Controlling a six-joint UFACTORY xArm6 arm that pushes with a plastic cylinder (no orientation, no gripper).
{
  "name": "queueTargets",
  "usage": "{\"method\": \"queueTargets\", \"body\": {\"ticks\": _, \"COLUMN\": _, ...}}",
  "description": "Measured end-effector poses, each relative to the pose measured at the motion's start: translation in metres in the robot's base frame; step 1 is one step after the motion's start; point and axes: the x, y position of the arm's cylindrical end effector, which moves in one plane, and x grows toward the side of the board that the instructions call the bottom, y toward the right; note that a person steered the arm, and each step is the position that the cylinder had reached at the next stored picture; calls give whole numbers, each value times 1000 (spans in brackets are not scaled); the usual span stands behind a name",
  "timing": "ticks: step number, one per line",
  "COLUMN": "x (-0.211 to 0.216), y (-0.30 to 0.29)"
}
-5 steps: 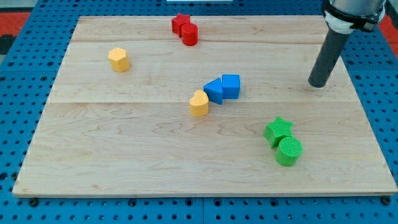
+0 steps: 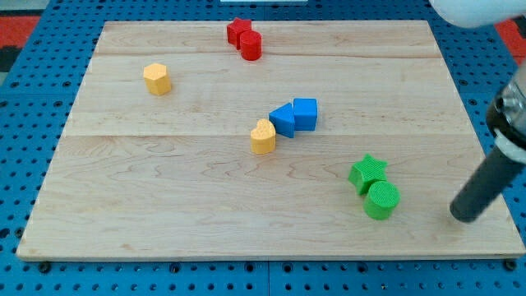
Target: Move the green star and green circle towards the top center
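My tip has travelled from well beyond the green circle across to a position near it on the view's right and slightly lower; being a bare rod, it clamps nothing and touches no block. The green star touches the circle's upper-left edge, neither having shifted. This placement likely prepares an up-left push.

Your wooden table carries a green star touching a green circle, two red blocks, two blue blocks and two yellow blocks.
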Motion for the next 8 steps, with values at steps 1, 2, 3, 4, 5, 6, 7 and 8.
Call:
{"method": "queueTargets", "body": {"ticks": 1, "x": 14, "y": -14}}
{"method": "queueTargets", "body": {"ticks": 2, "x": 16, "y": -26}}
{"method": "queueTargets", "body": {"ticks": 3, "x": 16, "y": -66}}
{"method": "queueTargets", "body": {"ticks": 4, "x": -9, "y": -88}}
{"method": "queueTargets", "body": {"ticks": 5, "x": -43, "y": -81}}
{"method": "queueTargets", "body": {"ticks": 6, "x": -74, "y": -84}}
{"method": "queueTargets", "body": {"ticks": 7, "x": -29, "y": -88}}
{"method": "queueTargets", "body": {"ticks": 8, "x": -24, "y": -122}}
